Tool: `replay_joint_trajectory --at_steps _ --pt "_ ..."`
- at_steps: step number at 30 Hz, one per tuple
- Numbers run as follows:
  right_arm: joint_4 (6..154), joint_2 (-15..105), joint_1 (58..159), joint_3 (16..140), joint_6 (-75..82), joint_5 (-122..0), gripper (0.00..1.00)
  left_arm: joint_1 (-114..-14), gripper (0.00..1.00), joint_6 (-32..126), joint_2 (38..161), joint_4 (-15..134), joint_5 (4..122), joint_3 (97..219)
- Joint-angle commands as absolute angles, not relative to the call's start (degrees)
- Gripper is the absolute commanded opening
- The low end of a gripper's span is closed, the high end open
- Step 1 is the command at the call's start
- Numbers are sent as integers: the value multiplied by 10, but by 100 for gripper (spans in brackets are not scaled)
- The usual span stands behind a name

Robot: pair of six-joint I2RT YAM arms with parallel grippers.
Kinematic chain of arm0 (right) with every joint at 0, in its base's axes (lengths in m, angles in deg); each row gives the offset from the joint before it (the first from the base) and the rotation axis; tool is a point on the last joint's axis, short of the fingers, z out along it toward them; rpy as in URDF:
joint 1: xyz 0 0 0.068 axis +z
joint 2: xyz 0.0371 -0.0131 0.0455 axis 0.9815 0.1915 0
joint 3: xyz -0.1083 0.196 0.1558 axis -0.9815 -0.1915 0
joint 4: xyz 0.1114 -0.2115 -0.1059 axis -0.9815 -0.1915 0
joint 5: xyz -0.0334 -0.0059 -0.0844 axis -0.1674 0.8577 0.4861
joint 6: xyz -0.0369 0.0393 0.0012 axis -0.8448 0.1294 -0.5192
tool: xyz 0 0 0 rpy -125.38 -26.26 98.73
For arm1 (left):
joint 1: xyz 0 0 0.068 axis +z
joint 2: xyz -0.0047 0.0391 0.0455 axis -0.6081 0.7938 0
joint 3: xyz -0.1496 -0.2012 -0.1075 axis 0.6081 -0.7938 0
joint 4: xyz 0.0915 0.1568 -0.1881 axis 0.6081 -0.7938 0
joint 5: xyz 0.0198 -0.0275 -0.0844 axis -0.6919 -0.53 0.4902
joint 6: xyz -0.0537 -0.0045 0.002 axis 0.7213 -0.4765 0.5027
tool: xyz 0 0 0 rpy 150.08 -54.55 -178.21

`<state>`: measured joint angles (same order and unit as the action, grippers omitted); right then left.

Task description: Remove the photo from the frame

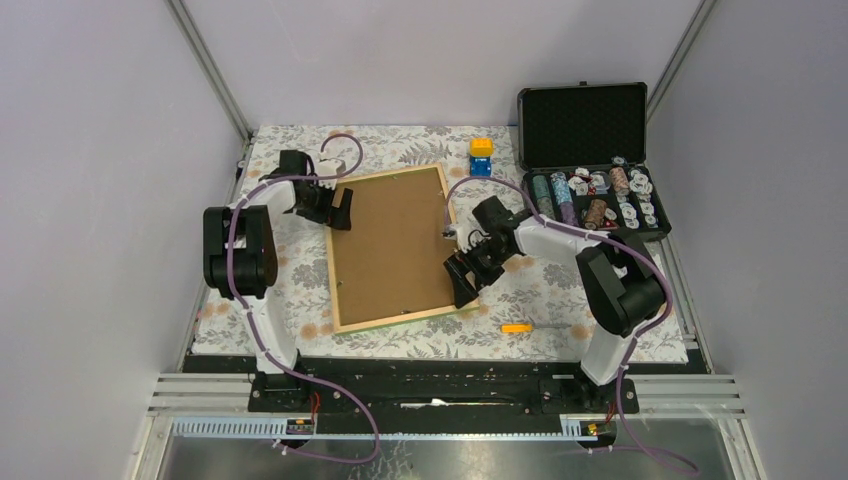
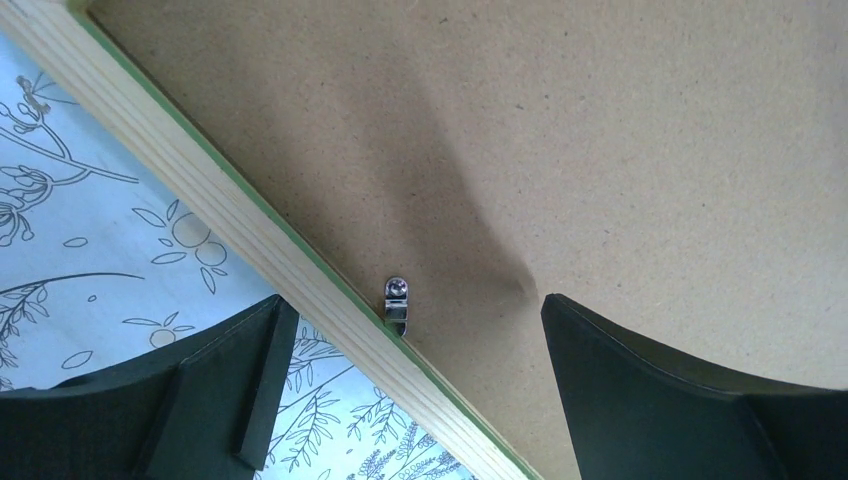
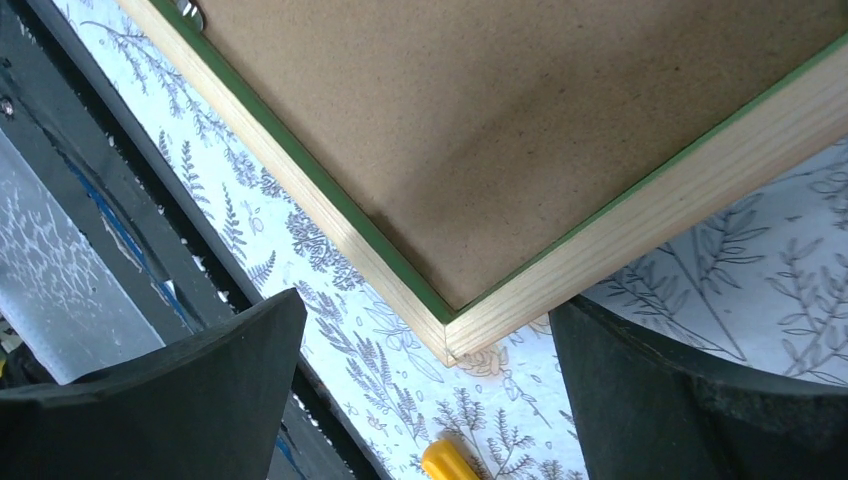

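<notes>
Frame (image 1: 392, 248) is laid back-up on tablecloth (image 1: 300, 290), photo hidden beneath board. Nothing is held by left gripper (image 1: 338, 210) or right gripper (image 1: 465, 275), both spread wide. If metal clip (image 2: 397, 303) is missed, board could be jammed and the frame dragged.

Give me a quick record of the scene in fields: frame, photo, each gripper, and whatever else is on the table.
frame: flat on the floral cloth, brown board back up
photo: not visible
metal clip: at the board's left edge
left gripper: open, above the frame's left edge, straddling the clip
right gripper: open, above the frame's near right corner
others: open black case with chips, far right; yellow and blue block, far side; yellow-handled tool, near side
</notes>
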<state>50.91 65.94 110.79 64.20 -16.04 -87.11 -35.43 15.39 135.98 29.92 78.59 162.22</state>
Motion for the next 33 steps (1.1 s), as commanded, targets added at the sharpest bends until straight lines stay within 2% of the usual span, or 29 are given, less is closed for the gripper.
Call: replay_joint_trajectory --at_steps 1,10,15,22,26,33 --pt "493 627 1128 640 -157 -878 100 -362 99 178 1364 315 825 1664" --pt "378 508 1102 632 -262 -777 100 -362 99 181 1295 313 830 1641" --pt "357 391 1096 527 -366 -661 100 -362 99 166 1218 285 829 1610" --pt "363 274 1096 411 -467 -590 100 -368 99 150 1115 238 864 1562" --pt "405 223 1096 345 -523 -578 87 -372 99 150 1074 220 863 1542" --pt "446 189 1096 287 -582 -587 74 -390 99 160 1041 209 875 1519"
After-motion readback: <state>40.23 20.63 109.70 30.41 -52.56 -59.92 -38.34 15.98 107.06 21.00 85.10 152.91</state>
